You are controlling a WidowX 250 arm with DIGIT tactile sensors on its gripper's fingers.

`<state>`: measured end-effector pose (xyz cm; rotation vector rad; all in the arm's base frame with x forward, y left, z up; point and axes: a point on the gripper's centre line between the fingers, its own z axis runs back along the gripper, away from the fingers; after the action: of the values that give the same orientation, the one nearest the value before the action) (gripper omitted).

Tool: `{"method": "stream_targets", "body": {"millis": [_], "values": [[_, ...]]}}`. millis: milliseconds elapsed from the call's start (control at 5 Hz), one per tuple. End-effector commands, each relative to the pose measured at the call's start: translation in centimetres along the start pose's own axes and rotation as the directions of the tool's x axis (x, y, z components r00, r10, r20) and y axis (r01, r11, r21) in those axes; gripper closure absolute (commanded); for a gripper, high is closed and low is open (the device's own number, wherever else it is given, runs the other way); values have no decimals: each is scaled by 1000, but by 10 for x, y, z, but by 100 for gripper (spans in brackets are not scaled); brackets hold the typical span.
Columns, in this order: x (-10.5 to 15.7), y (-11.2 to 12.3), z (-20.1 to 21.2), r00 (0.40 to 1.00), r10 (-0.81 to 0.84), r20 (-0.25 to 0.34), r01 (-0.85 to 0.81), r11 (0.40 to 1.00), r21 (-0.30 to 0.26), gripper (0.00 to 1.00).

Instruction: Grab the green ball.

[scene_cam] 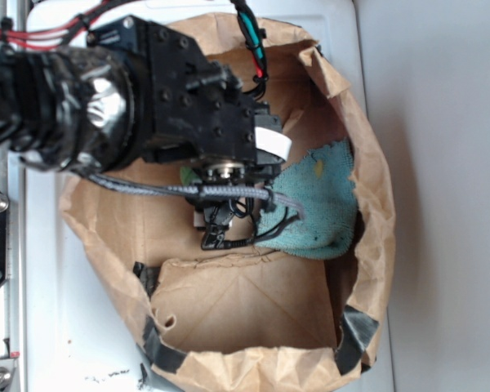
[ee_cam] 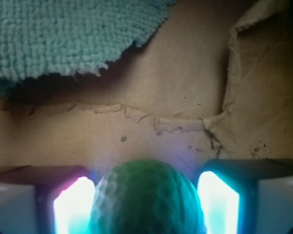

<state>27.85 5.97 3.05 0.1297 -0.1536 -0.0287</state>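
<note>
The green ball [ee_cam: 146, 200], dimpled and dark green in shadow, fills the space between my gripper's [ee_cam: 146, 195] two fingers in the wrist view. Its sides meet both glowing pads [ee_cam: 73, 204] with no gap showing, so the gripper is shut on it. The ball rests low over the brown paper floor. In the exterior view the arm's black body reaches into the paper bag and hides the fingertips. Only a sliver of the green ball [scene_cam: 186, 174] peeks out beside the gripper.
A teal terry cloth [scene_cam: 318, 204] with a yellow spot lies inside the bag to the right, its fringe [ee_cam: 63, 39] just ahead of the fingers. The brown paper bag [scene_cam: 367, 163], taped at its corners, rises all round. A torn paper flap [ee_cam: 254, 87] stands right.
</note>
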Motion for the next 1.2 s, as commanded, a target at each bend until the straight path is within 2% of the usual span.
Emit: {"method": "stream_targets", "body": {"millis": [0,200,600,1000], "values": [[15,6,25,999,-1,47,2,1000,-17,100],[15,10,46,999,12,48,-9,999,-48,100],[20,10,103,997,58,59,-49,988,-146,100],[25,9,152,993,89,78,-73,978,-196,100]]}}
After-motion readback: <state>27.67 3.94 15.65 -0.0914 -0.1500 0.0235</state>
